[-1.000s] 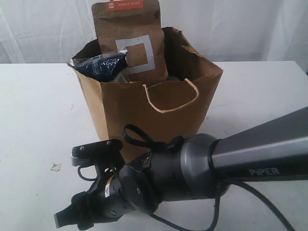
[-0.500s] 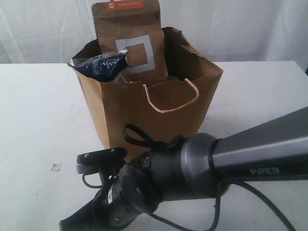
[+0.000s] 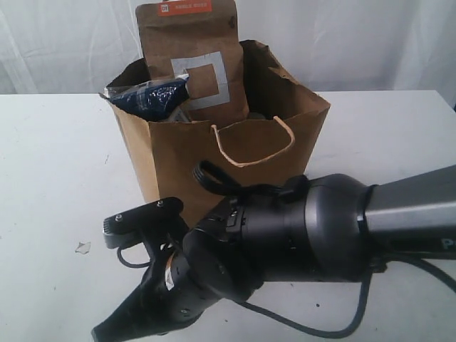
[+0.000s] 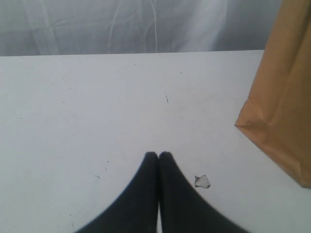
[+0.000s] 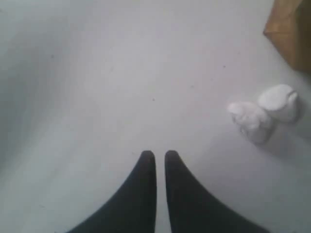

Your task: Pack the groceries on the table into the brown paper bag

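The brown paper bag (image 3: 178,153) stands upright on the white desk (image 3: 50,164). The brown pouch with the orange top (image 3: 192,64) rises well above the bag's ragged rim. The long dark noodle packet (image 3: 149,100) lies at the rim just beside it, one end jutting past the bag's wall. Two other groceries show on the desk near the bag, and what sits deeper inside cannot be told.

The right gripper (image 5: 155,155) hangs low over bare desk in front of the bag, pointing away from it. Its fingers are drawn nearly together, with only a slit between them and nothing in it. The left gripper (image 4: 158,154) has its fingers pressed together, empty, high over the desk and well away from the bag. A small white chip (image 4: 202,181) lies on the desk, well beyond its tips. Two white lumps (image 5: 265,114) lie near a corner of the bag and look like garlic bulbs, still to be packed.

Packing isn't finished, so the step in hand is probably picking up the white bulbs with the right gripper. Doing it well means keeping the right arm clear of the bag, since its bulky wrist lies close to the bag's front wall and cord handle (image 3: 251,164). A brush there could tip the tall pouch or slide the overhanging packet off the rim.
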Robot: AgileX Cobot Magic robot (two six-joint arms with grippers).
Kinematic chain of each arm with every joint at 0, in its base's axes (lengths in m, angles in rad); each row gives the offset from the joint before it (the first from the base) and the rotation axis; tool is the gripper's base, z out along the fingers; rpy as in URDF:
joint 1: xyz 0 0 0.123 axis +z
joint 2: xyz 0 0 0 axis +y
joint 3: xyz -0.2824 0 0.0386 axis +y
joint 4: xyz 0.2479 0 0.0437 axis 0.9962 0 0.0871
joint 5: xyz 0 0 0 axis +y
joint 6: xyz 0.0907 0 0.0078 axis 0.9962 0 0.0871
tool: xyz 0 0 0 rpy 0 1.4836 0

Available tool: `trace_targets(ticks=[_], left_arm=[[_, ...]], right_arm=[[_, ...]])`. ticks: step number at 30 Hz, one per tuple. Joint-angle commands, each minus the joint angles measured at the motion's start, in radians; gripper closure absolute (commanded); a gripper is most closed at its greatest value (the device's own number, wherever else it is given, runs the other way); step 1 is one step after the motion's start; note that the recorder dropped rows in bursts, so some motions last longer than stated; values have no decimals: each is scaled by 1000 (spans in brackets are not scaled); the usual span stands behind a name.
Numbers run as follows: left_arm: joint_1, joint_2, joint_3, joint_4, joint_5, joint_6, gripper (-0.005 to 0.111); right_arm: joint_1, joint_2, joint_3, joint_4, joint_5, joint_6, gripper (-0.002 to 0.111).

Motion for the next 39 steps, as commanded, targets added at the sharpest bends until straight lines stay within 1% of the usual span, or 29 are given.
trace_targets(ticks=[1, 4, 6, 8, 9, 11, 15, 17, 23, 34, 36, 39], left_arm=[[2, -5, 4, 1, 2, 0, 107], [2, -5, 4, 1, 2, 0, 107], [2, -5, 4, 1, 2, 0, 107], [2, -5, 4, 1, 2, 0, 107], [2, -5, 4, 1, 2, 0, 107], [2, -5, 4, 1, 2, 0, 107], [2, -5, 4, 1, 2, 0, 107], [2, -5, 4, 1, 2, 0, 107], [2, -5, 4, 1, 2, 0, 107], [2, -5, 4, 1, 2, 0, 107], [2, -5, 4, 1, 2, 0, 107], [2, -5, 4, 1, 2, 0, 107]], right_arm=[[-7, -8, -2, -202, 68, 77, 101], [-7, -8, -4, -368, 88, 99, 101], [-7, -8, -4, -447, 99, 84, 101], [-7, -8, -4, -476, 102, 51, 99], [-7, -8, -4, -483, 100, 20, 97], [-7, -8, -4, -494, 93, -44, 87], [-7, -8, -4, -494, 79, -152, 61], [-7, -7, -4, -494, 62, -176, 55], [-7, 1, -4, -494, -15, -197, 55], [-7, 45, -6, -494, -27, -197, 56], [-7, 52, -6, -494, -26, -197, 58], [-7, 64, -6, -487, -23, -193, 65]])
